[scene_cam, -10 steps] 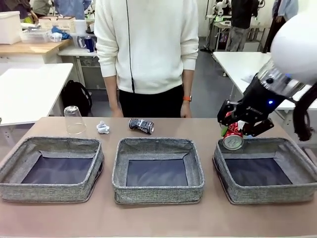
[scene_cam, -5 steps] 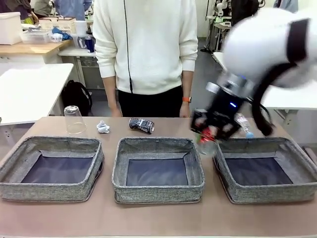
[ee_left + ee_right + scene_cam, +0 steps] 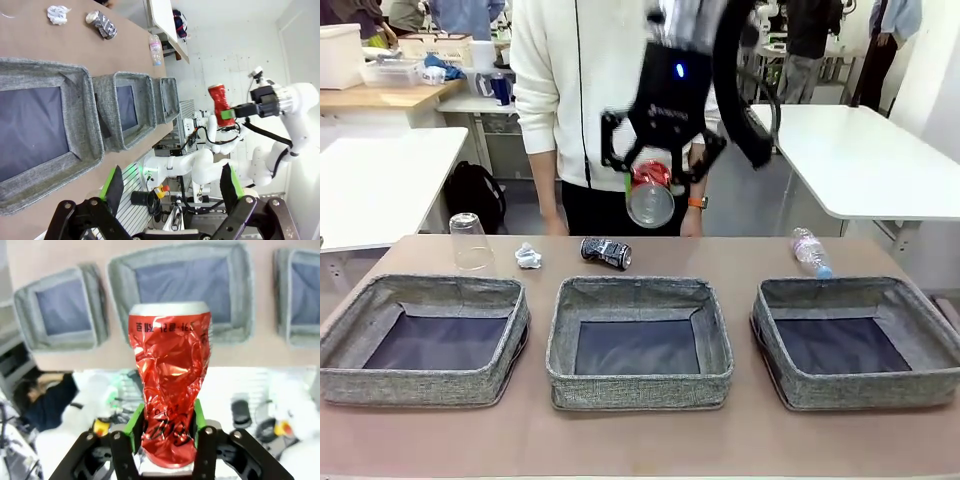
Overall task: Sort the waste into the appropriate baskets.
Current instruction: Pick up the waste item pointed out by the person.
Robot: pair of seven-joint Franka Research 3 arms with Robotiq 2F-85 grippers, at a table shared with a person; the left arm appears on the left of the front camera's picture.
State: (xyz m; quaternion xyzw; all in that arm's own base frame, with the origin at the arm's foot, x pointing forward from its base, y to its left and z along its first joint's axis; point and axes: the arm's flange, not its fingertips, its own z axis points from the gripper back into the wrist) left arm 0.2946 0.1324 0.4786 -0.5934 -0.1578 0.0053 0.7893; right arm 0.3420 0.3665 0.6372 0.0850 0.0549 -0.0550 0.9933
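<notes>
1. Broadly, the lower half of the front view is taken up by the brown table [image 3: 640, 440], on which the sorting is laid out.
2. Three grey baskets are set in a row along the bottom of the frame: the left basket [image 3: 420, 385], the middle basket [image 3: 640, 385] and the right basket [image 3: 865, 390]. No litter is seen lying in them.
3. The right gripper [image 3: 652, 180] is found at upper centre, raised well above the table in front of a person's white top. Its jaws are clamped on the crushed red can [image 3: 651, 200], whose round end is turned toward the camera. In the right wrist view the green pads are seen pressed against either side of the can's crumpled lower body.
4. The left gripper [image 3: 171, 185] is seen at the bottom edge of the left wrist view, jaws spread wide with nothing between them.
5. The clear bottle [image 3: 810, 252] lies on its side at right centre, beyond the right basket. The clear plastic cup [image 3: 470, 243] stands at left centre, beyond the left basket.
6. The crushed black-and-white can [image 3: 606, 253] lies beyond the middle basket, with the white paper wad [image 3: 528, 257] near it to the left, apart.
7. The red can is judged light and thin-walled, easily buckled further, with smooth metal that may slip. A moderate hold across the creased waist is judged soundest.
</notes>
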